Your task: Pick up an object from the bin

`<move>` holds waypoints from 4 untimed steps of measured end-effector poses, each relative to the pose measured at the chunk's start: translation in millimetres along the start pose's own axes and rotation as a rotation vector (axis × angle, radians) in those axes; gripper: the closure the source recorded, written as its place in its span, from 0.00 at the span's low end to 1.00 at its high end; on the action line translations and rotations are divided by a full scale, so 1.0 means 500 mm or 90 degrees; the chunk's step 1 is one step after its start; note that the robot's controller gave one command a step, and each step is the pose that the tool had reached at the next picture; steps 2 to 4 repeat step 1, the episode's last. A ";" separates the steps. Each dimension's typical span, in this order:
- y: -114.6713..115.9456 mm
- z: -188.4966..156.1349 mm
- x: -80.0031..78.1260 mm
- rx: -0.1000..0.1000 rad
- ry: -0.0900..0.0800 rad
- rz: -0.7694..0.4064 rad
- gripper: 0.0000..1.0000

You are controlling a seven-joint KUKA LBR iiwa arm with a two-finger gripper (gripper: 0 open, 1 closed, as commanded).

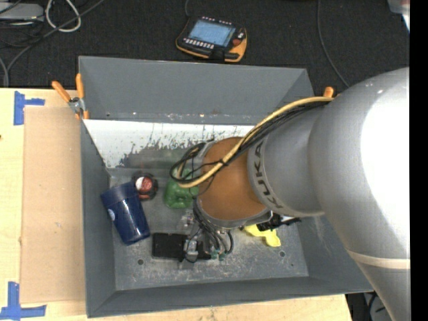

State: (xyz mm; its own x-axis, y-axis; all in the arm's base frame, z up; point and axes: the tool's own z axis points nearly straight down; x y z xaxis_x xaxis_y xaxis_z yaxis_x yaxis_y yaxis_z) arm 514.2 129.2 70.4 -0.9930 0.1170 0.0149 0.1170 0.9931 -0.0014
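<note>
Silver arm (348, 179) over the right half of the grey bin (200, 92), gripper (199, 246) low at the right end of a black flat block (167, 246) near the front wall, grip state cannot be told, blue cup (127, 214) just left, open floor (134, 267) front-left.

Bin (200, 99) was grey — back wall pale, flecked with dark scuffs; cup (126, 214) dark blue; block (167, 246) black; lump (176, 196) green; piece (267, 235) yellow; round thing (144, 186) red and black; wrist cover (227, 186) orange; arm (348, 159) silver-grey.
</note>
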 end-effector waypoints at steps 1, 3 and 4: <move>-0.001 -0.013 0.002 0.000 0.001 0.000 1.00; -0.001 -0.013 0.002 0.000 0.001 0.000 1.00; -0.001 -0.013 0.002 0.000 0.001 0.000 1.00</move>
